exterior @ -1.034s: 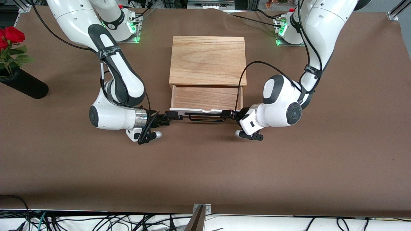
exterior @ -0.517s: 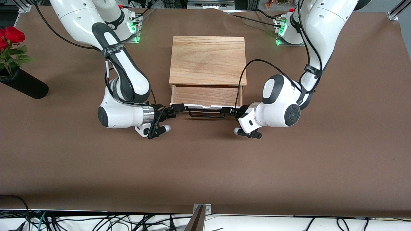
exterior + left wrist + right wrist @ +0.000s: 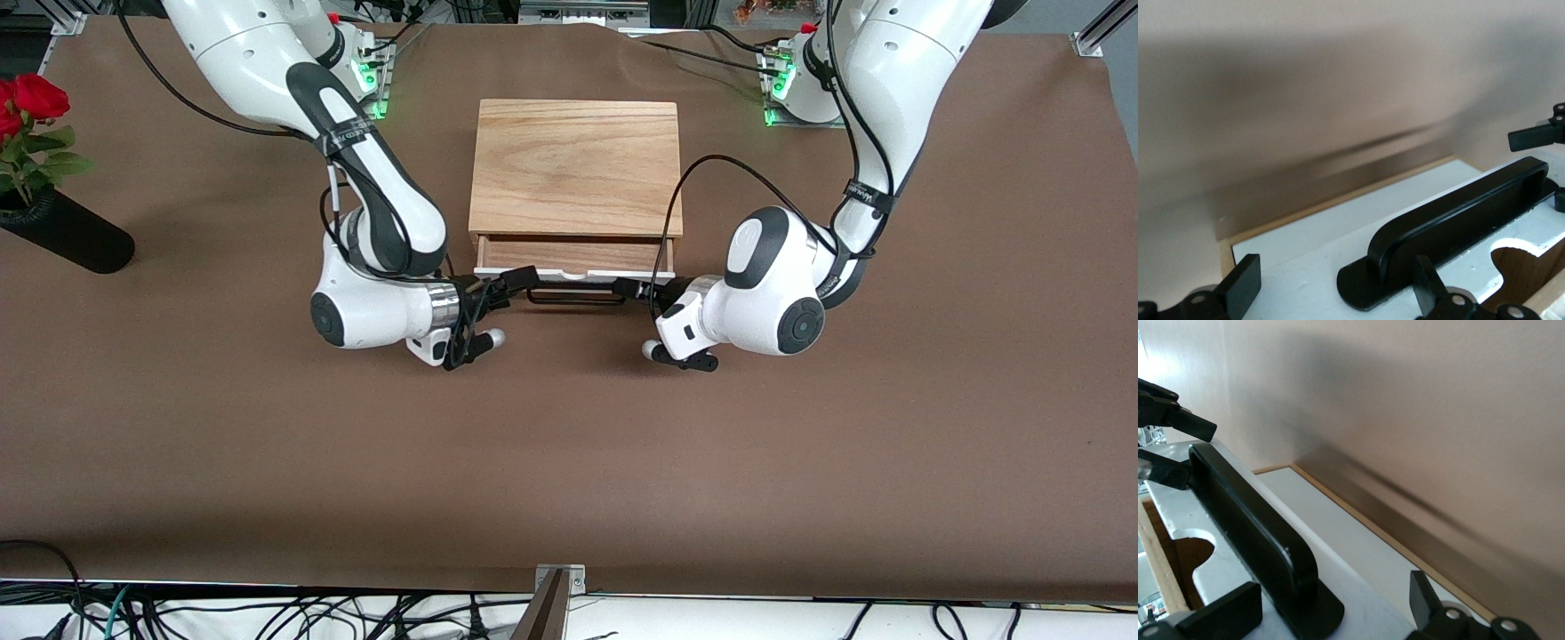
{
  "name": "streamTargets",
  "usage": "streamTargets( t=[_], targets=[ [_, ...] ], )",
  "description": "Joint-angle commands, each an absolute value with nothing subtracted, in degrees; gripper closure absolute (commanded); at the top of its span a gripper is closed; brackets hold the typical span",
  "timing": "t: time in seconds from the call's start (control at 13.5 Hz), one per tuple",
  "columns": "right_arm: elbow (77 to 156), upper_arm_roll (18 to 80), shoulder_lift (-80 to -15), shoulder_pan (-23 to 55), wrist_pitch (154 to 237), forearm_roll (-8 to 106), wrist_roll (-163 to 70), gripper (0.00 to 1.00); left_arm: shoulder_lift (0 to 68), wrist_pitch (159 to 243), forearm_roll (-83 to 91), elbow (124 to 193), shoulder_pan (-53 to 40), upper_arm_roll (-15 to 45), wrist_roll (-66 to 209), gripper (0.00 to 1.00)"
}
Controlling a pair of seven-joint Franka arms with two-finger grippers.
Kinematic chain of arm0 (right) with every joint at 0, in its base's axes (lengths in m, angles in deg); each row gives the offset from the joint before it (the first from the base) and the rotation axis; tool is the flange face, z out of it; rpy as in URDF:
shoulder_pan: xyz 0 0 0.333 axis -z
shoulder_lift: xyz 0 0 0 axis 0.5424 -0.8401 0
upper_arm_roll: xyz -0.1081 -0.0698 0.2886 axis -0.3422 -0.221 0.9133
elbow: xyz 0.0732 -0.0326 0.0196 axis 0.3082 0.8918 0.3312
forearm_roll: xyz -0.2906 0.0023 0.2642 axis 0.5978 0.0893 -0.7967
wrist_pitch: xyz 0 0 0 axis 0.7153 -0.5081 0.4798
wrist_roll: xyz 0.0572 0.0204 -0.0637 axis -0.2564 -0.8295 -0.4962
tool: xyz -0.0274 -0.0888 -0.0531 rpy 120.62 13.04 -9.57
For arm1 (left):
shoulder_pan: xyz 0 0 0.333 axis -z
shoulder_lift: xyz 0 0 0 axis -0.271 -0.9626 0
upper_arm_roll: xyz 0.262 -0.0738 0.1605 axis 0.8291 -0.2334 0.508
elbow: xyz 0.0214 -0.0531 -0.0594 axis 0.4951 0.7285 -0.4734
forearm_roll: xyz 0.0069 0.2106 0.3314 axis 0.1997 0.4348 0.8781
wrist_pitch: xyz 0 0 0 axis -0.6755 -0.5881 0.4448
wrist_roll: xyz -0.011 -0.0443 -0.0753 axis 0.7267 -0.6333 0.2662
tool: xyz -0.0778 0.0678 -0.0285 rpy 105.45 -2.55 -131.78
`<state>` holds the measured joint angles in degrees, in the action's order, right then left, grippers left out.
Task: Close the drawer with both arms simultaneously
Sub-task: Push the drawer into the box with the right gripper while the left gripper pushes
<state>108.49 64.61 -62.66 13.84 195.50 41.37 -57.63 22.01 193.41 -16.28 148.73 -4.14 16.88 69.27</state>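
Note:
The drawer (image 3: 569, 255) stands a little way out of the light oak box (image 3: 576, 169); only a narrow strip of its reddish wood shows. Its white front panel (image 3: 642, 272) carries a black bar handle (image 3: 573, 298). My right gripper (image 3: 517, 278) is open at the handle's end toward the right arm's side, its fingers against the white front (image 3: 1358, 540) either side of the handle's foot (image 3: 1315, 607). My left gripper (image 3: 627, 286) is open at the handle's other end, straddling that foot (image 3: 1368, 290) on the white front (image 3: 1311, 243). Neither grips anything.
A black vase (image 3: 67, 236) with red roses (image 3: 36, 96) lies near the table's edge at the right arm's end. The arm bases stand beside the box's back corners. The brown table nearer the front camera is bare.
Both grippers have moved toward the box, and the drawer has slid in with them. The strip of open drawer is much narrower than before.

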Motion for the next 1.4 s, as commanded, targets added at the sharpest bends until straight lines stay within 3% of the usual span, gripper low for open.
streamTargets(
  t=[0.0, 0.37, 1.33],
  targets=[
    [108.38, 64.96, -63.15, 13.78, 191.36, 40.68, -57.83, 0.00, 22.11, 187.88, -17.88, 148.27, -4.30, 16.99, 68.51, 0.00],
    [108.38, 64.78, -63.06, 14.30, 185.19, 41.03, -58.01, 0.00, 22.29, 185.14, -17.88, 147.92, -3.86, 16.81, 71.14, 0.00],
    [108.29, 64.87, -65.52, 12.11, 185.01, 41.56, -58.01, 0.00, 22.55, 182.76, -20.70, 147.92, -3.24, 16.81, 77.12, 0.00]
  ],
)
